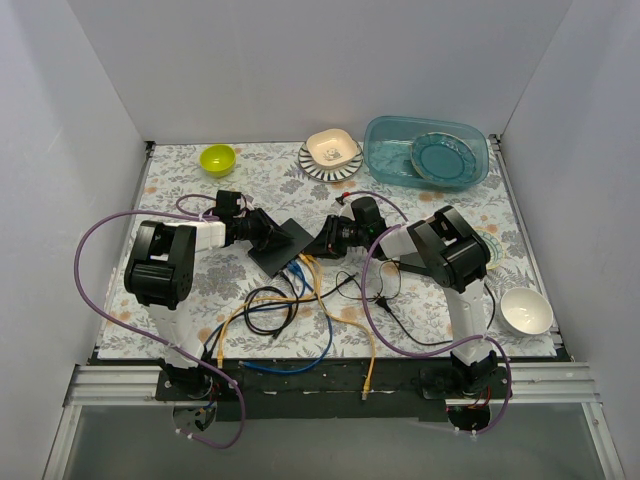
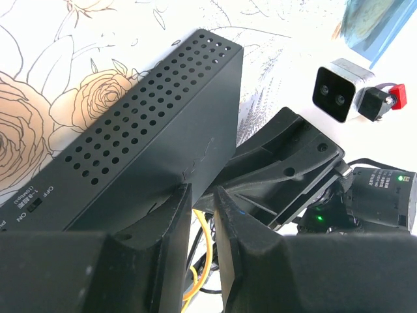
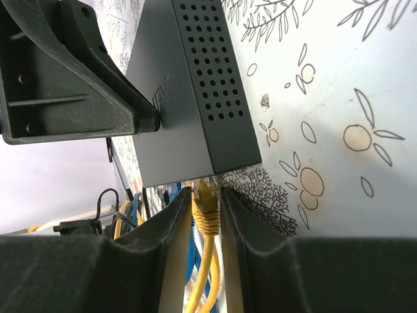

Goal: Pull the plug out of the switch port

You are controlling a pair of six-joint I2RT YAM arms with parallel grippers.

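From the top camera: shows the switch [image 1: 285,255] in the middle of the table [image 1: 180,290], flanked by the left gripper [image 1: 268,234] at its left edge and the right gripper [image 1: 322,244] at its right. Catches yellow, blue and black cables [image 1: 303,268] spilling from its near edge toward the arm bases. Takes in a green bowl [image 1: 217,158], a striped plate [image 1: 330,158] and a teal tub [image 1: 425,150] along the far edge, well apart from the work. Cannot make out either grip from up here.

From the left wrist: looks along the left gripper [image 2: 203,202], with fingers [image 2: 166,235] drawn close to a mere slit and tips up against the lower edge of the switch [image 2: 156,137]. Cannot tell whether clamped on the box or merely braced against it. Glimpses a yellow cable [image 2: 199,254] through the slit and the right gripper [image 2: 287,173] just beyond.

From the right wrist: finds the right gripper [image 3: 205,195] pinching the yellow plug [image 3: 206,207] from both sides, hard against the near edge of the switch [image 3: 176,98]. Shows no gap between plug and box, so apparently seated in its port, not yet out. Picks up the left gripper [image 3: 71,85] touching the flat face of the switch from the left.

Puts the job, by the look of it, past reach and grasp, with the box seemingly steadied. Leaves the pull itself: drawing the plug straight back from the port until clear.
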